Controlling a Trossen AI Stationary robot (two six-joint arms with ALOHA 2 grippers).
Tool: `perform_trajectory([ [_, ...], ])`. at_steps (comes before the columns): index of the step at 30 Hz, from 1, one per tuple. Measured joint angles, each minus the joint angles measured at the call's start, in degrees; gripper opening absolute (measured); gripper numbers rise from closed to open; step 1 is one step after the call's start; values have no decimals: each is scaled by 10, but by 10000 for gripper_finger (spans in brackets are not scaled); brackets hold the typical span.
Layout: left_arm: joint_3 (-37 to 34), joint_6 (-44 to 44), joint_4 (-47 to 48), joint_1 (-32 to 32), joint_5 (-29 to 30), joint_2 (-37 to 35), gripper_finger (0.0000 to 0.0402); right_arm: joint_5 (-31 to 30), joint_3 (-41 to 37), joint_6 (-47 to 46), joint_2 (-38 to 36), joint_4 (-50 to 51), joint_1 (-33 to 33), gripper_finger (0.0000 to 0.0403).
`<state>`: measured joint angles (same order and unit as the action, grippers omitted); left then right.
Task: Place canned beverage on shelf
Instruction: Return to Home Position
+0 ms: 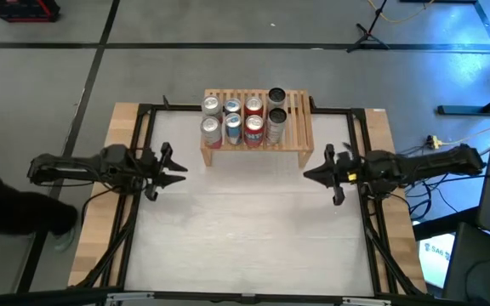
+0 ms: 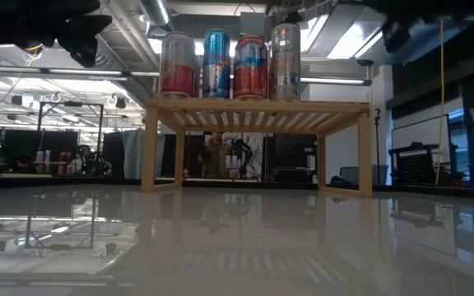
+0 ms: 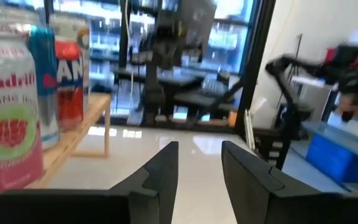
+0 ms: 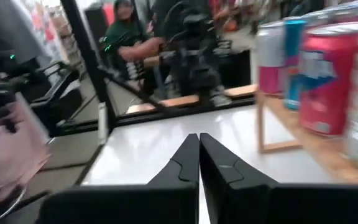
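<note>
The shelf [image 1: 300,119], a low light-wood slatted rack, stands on its side legs at the table's far middle. Several cans [image 1: 233,117] stand upright on its slats in two rows; they also show in the low view [image 2: 229,66]. My left gripper [image 1: 181,167] hovers open and empty at the table's left, short of the shelf; in its wrist view [image 3: 199,165] the cans [image 3: 8,118] stand to one side. My right gripper [image 1: 309,175] hovers shut and empty at the table's right; its wrist view [image 4: 199,149] shows the shelf's cans [image 4: 328,74].
A black frame [image 1: 143,136] runs along the table's left, right and far sides. The white tabletop [image 1: 245,229] spreads in front of the shelf. The shelf's right part [image 1: 300,140] has bare slats. A person [image 4: 126,37] shows in the room beyond the table.
</note>
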<state>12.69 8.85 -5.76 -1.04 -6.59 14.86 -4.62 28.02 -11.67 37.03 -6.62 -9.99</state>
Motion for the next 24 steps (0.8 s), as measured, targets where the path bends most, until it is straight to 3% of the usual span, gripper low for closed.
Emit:
perform_trajectory([
  [3, -34, 9, -77, 0, -3, -1, 117, -9, -75, 3, -58, -66, 14, 3],
  [6, -57, 13, -118, 0, -3, 0, 117, 36, -133, 4, -117, -79, 37, 3],
  [15, -60, 8, -115, 0, 35, 0, 117, 56, -236, -15, -279, -54, 110, 3],
  [24, -60, 12, -67, 0, 83, -10, 117, 112, -276, -43, -369, 6, 165, 3],
])
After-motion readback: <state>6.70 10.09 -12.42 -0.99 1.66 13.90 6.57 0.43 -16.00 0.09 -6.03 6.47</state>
